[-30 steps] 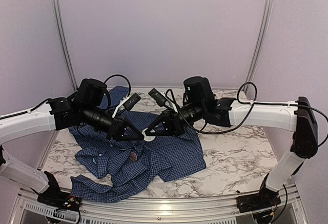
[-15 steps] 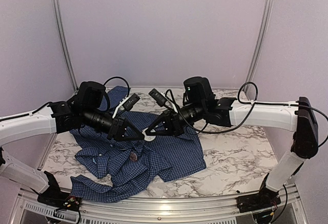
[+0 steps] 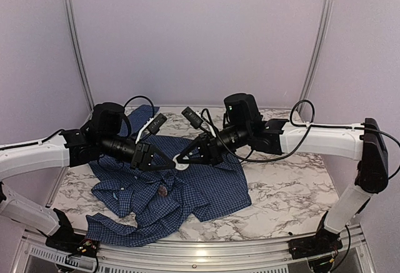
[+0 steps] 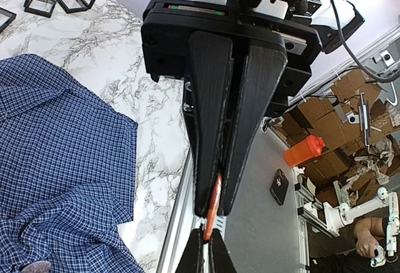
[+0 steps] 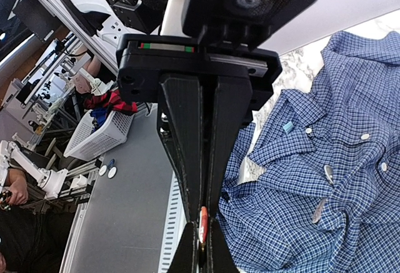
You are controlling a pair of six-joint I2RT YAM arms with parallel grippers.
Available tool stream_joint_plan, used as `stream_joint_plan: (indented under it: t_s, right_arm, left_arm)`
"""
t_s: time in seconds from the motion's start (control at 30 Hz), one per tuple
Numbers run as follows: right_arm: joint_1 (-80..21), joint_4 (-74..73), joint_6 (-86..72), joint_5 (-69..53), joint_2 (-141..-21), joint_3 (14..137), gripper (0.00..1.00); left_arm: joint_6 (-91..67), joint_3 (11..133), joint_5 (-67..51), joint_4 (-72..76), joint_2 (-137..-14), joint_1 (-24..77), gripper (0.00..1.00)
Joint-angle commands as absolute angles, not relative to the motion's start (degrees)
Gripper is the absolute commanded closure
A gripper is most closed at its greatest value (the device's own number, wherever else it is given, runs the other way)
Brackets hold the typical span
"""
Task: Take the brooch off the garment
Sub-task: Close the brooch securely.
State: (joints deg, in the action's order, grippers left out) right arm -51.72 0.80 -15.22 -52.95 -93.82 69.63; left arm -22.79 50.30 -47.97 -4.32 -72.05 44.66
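Above the white marble-patterned tabletop [image 3: 287, 192], left gripper [image 3: 172, 165] and right gripper [image 3: 179, 160] tip to tip over the dark blue, finely checked, short-sleeved shirt [image 3: 206, 192], spread out and rumpled. Both claws clamped fully closed, fingers pressed together in either wrist view.

Top and wrist views: tiny reddish-brown roundish brooch [image 3: 163, 190] on the shirt front, near the meeting tips on the side toward the arm bases, apart from both claws. Dull dark red, no finer detail at this size.

Wrist views: thin orange-red sliver [image 4: 214, 207] in the slit at the closed fingertips, reaching toward the opposite claw's tips. Gripped or not, cannot tell; from above, a whitish round disc between the tips.

Left wrist only: small black square open frames [image 4: 37, 1] on the marble beyond the shirt.

Right wrist only: small pale round buttons [image 5: 365, 137] and a small light-blue tag [image 5: 287, 126] on the shirt.
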Motion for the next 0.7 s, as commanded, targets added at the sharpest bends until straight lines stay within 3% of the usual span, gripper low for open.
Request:
stream_joint_plan:
  t_s: [0.0,0.67]
  right_arm:
    - [-53.1,2.9,-14.0,-48.6,-93.7,71.5,1.0]
    - [-53.1,5.2,-15.0,-45.1,-93.6,72.4,0.99]
  left_arm:
    - [-28.3,49.5,-52.1,7.6,-70.8,44.6,1.0]
    - [-35.5,47.0,-51.8,14.8,-71.8,43.0,1.0]
